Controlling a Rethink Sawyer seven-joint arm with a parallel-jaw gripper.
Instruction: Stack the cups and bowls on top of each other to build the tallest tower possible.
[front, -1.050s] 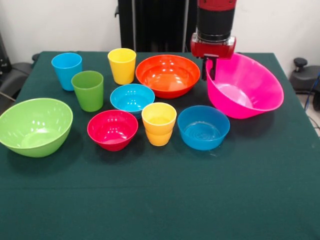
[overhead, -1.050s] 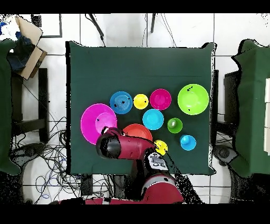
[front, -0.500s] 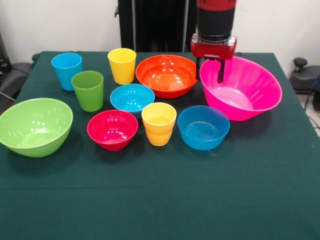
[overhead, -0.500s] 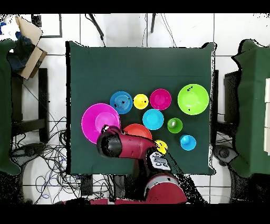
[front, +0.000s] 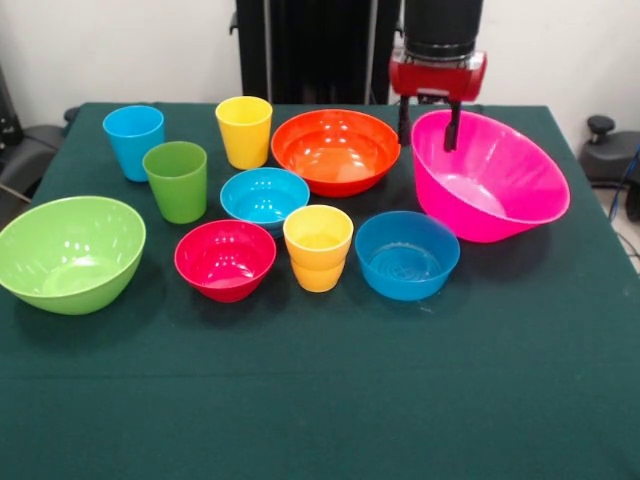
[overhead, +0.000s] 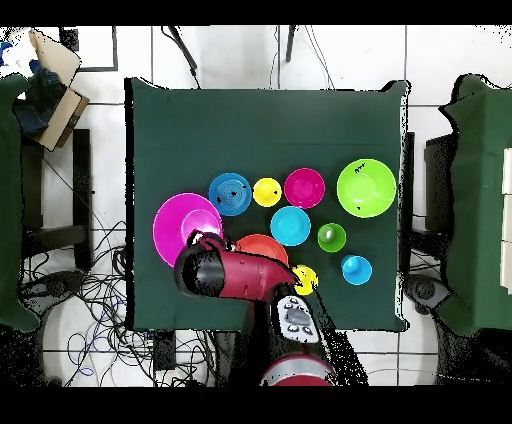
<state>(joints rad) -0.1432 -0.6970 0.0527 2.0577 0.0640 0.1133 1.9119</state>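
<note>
Straddling the left rim of the large pink bowl, my tool hangs with its two fingers spread apart, one outside the wall and one inside, and I cannot tell whether either touches the plastic; the bowl sits tilted on the bench. Taking that pink bowl as my landmark, the wide orange bowl lies just beside it toward the yellow cup, and one small blue bowl sits in front of it. Further from the pink bowl come the squat yellow-orange cup, the second small blue bowl, and the small red bowl. The green cup and light blue cup stand well apart from it, and the large lime green bowl lies farthest away. Nothing is stacked.
</note>
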